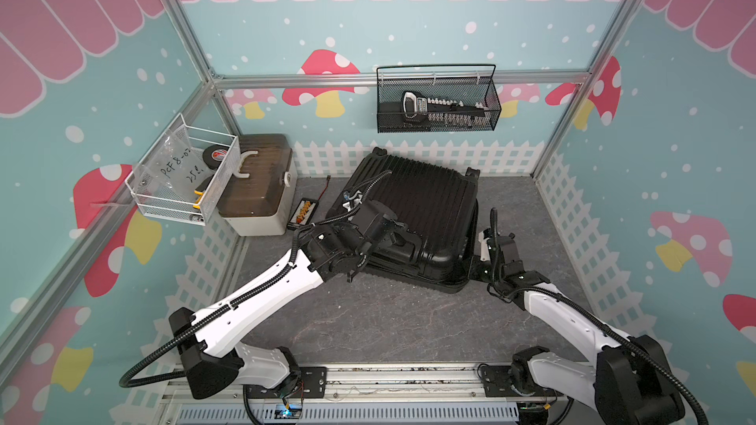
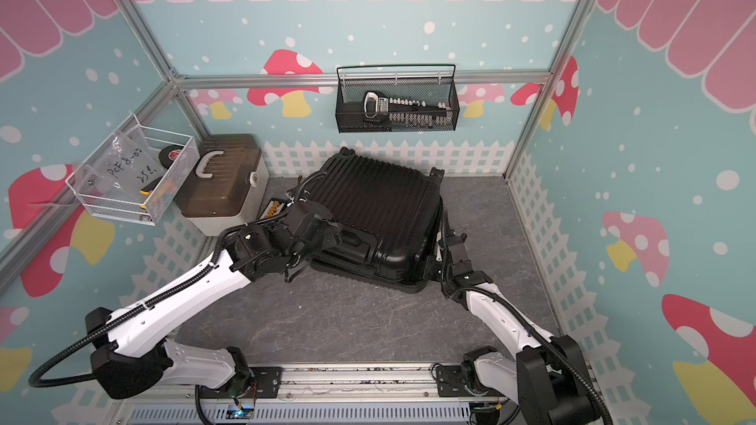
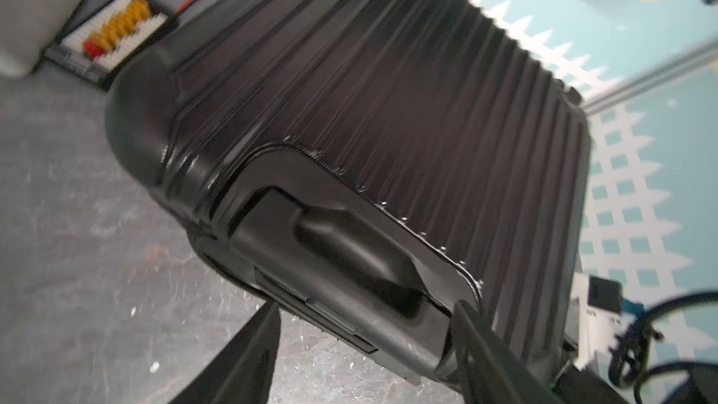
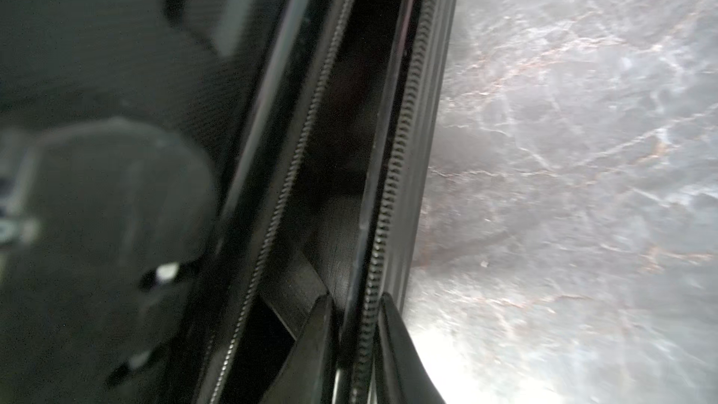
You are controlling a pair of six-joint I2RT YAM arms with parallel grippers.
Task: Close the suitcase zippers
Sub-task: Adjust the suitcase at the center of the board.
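Observation:
The black ribbed suitcase [image 1: 421, 202] [image 2: 380, 198] lies flat on the grey table, its two shells slightly apart along the right side. In the right wrist view two zipper tracks [image 4: 392, 172] [image 4: 299, 149] run side by side with dark lining between them. My right gripper [image 4: 356, 299] [image 1: 474, 269] is shut on the lower track at the case's right edge. No pull tab shows. My left gripper [image 3: 367, 305] [image 1: 384, 241] stands open at the front-left corner, straddling the handle recess [image 3: 349, 250]. One finger is above the shell, the other over the table.
A white box with a brown lid [image 1: 257, 186] and a small connector board [image 1: 302, 212] sit left of the case. A white wire basket [image 1: 184, 173] hangs on the left wall and a black mesh basket [image 1: 437, 100] on the back wall. Grey table [image 1: 388, 320] lies in front.

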